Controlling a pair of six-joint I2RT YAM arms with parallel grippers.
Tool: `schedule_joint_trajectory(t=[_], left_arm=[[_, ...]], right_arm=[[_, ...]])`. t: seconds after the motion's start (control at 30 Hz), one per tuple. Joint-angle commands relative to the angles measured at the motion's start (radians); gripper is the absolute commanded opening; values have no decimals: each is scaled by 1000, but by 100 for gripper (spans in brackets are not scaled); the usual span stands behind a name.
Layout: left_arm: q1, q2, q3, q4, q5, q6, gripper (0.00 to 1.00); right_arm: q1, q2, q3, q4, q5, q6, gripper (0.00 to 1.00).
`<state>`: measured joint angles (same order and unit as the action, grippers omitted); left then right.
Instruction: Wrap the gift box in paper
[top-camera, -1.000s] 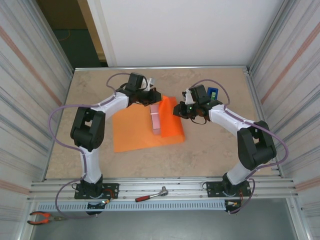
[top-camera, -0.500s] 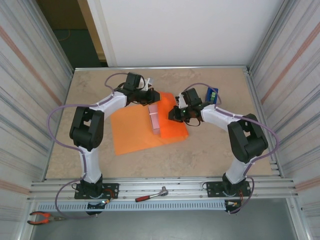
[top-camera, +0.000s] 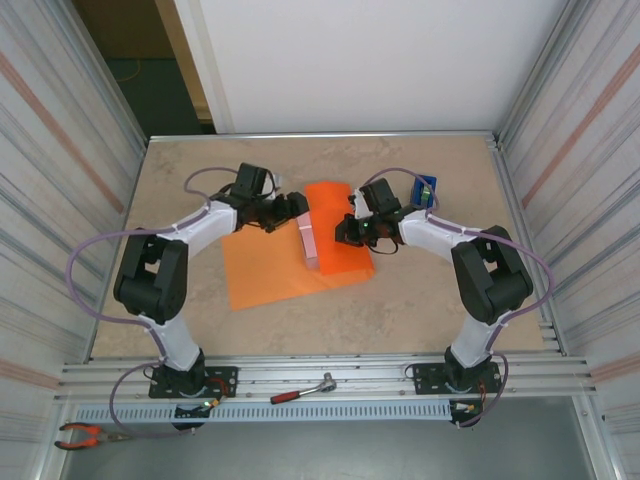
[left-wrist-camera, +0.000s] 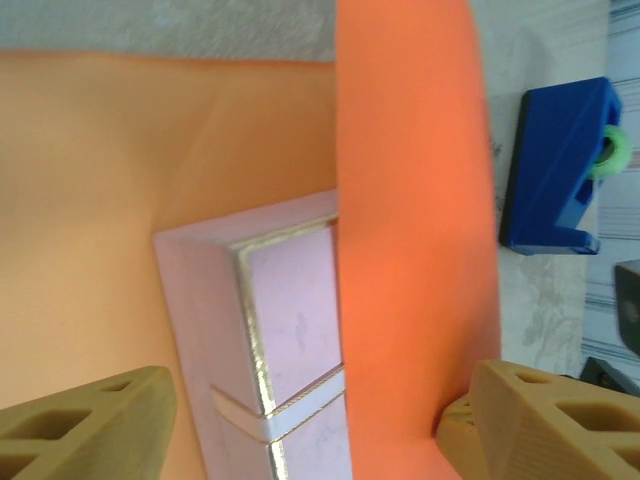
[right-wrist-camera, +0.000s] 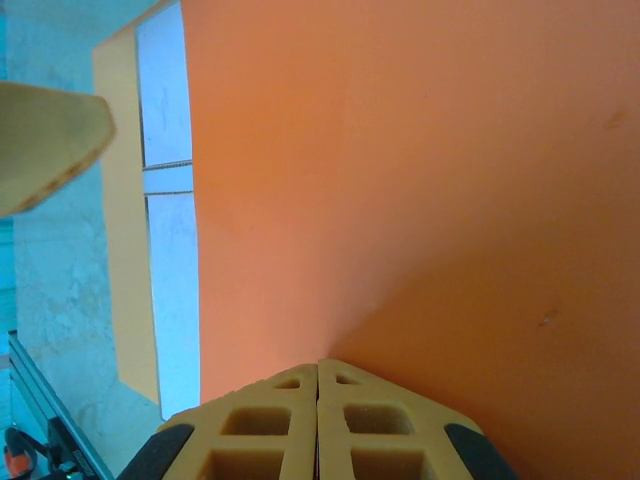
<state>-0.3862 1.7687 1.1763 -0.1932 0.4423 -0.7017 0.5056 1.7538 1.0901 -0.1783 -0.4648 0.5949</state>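
The orange paper (top-camera: 262, 270) lies flat mid-table, and its right part is folded up beside the pale pink gift box (top-camera: 308, 243). In the left wrist view the box (left-wrist-camera: 290, 320) shows a gold edge and a white band, with the paper flap (left-wrist-camera: 410, 220) covering its right side. My left gripper (top-camera: 291, 207) (left-wrist-camera: 320, 400) is open, its fingers standing either side of the box and flap. My right gripper (top-camera: 346, 229) (right-wrist-camera: 318, 372) is shut, its tips pressed against the flap (right-wrist-camera: 420, 170); I see no paper between the fingers.
A blue tape dispenser (top-camera: 425, 190) (left-wrist-camera: 560, 165) stands just right of the paper, behind the right arm. A red-handled ratchet (top-camera: 303, 390) lies on the front rail and pliers (top-camera: 85, 435) at the near left. Corrugated walls close in both sides.
My left gripper has opened, let go of the flap and drawn back left. The flap stands up against the box's right side. My right gripper has shifted left onto the flap.
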Motion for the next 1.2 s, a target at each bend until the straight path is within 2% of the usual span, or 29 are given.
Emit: schedule_joint_trajectory(t=[0.0, 0.3, 0.47, 0.63, 0.9, 1.0, 1.17], left_arm=[[-44, -4, -28, 18, -34, -45, 79], [-112, 87, 43, -37, -64, -33, 80], [-117, 154, 99, -66, 0, 21, 65], [-118, 179, 120, -95, 29, 95, 59], [-118, 170, 116, -155, 28, 189, 58], [-117, 166, 107, -158, 29, 193, 58], [-129, 151, 92, -171, 21, 204, 60]], right_arm=[[15, 1, -26, -6, 13, -1, 8], [33, -12, -54, 2, 28, 9, 8], [41, -47, -96, 37, 38, 46, 7], [42, -100, -120, 59, 50, 83, 6], [-15, -230, -98, 22, 120, 106, 24], [-62, -234, -103, 19, 119, 110, 32], [-128, -217, -124, 36, 90, 114, 39]])
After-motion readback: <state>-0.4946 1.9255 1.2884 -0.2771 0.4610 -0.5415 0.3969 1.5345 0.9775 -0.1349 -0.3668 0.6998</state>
